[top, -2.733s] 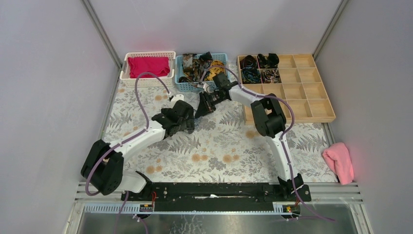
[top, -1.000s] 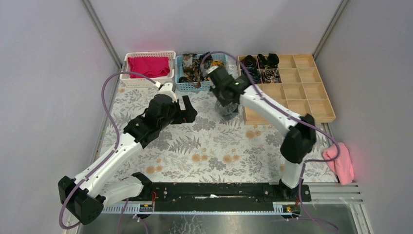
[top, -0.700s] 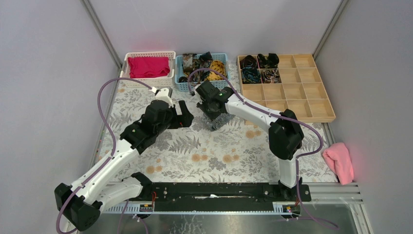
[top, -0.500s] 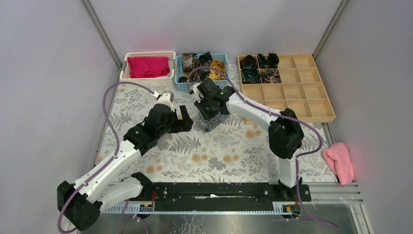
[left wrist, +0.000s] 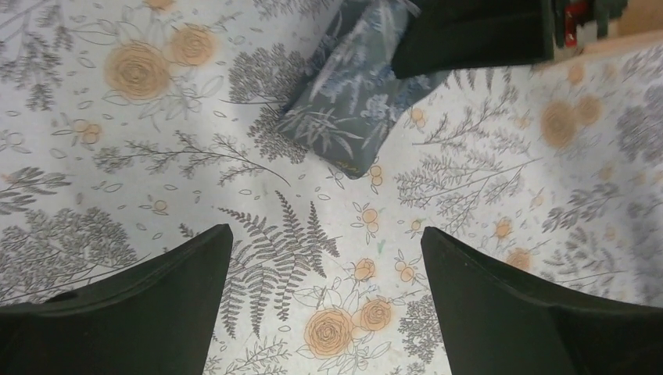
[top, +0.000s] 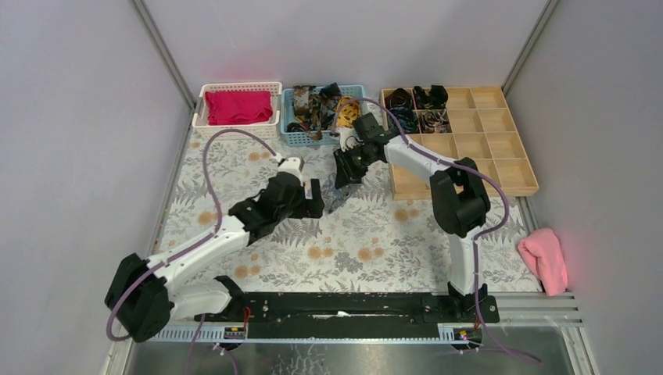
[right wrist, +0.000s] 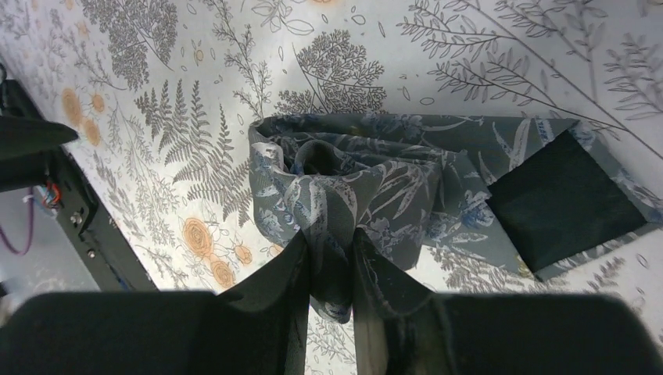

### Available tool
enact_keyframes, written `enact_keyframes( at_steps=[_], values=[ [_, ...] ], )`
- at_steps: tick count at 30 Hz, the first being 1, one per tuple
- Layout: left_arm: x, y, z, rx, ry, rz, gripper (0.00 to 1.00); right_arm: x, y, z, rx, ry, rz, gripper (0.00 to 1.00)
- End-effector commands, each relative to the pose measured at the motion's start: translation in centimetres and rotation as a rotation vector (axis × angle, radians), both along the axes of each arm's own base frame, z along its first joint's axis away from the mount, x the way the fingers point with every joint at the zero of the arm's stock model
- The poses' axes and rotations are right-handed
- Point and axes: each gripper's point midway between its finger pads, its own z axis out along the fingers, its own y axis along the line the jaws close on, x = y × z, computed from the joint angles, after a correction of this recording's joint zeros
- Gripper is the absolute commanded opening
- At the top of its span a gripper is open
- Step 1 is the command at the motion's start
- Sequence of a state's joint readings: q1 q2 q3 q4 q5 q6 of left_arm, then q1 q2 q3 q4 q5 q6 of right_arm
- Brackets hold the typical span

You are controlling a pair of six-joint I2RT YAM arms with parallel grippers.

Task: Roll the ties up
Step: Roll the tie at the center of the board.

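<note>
At the near right edge a pink cloth (top: pixel 543 259) is lying, well apart from the work. The table (top: pixel 367 244) is being covered by a sheet printed with ferns and orange flowers.

Near the middle, the left end effector (left wrist: pixel 324 234) is being held wide open just above the table, with nothing between its fingers. Just beyond it a tie (left wrist: pixel 348 117) is being pinched at a bunched fold by the right end effector (right wrist: pixel 330 250), whose fingers are closed on the fabric. The tie is grey-blue with a pale leaf print. Its loose end is resting on the table, and a dark lining is being shown at one flat end.

From the left wrist, the tie's upper part is being hidden by the right end effector's black body, so its full length cannot be made out.

At the far edge, a magenta cloth (top: pixel 238 107) is being kept in a white basket (top: pixel 202 100). Beside it, tangled ties (top: pixel 317 105), one yellow-orange, are being held in a blue basket (top: pixel 313 141); their number cannot be told. On the far right, rolled ties (top: pixel 430 96) are sitting in the far-left compartments of a wooden tray (top: pixel 500 141), whose near-left part is being crossed by the right arm (top: pixel 414 162).
</note>
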State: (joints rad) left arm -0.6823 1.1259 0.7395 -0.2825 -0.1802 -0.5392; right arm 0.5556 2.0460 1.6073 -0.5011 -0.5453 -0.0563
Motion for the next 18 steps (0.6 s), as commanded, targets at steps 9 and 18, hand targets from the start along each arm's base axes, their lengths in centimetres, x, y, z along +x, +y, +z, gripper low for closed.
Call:
enact_keyframes(
  at_steps=[9,18],
  values=[
    [4.9,-2.8,-1.7,0.208,-0.151,-0.042,0.99,-0.4,1.9,-1.4,0.186,0.179,0.079,0.05],
    [7.6,-3.1,-3.1,0.445,-0.178,-0.149,0.99,-0.2,1.9,-2.2,0.215,0.221,0.088,0.05]
  ],
)
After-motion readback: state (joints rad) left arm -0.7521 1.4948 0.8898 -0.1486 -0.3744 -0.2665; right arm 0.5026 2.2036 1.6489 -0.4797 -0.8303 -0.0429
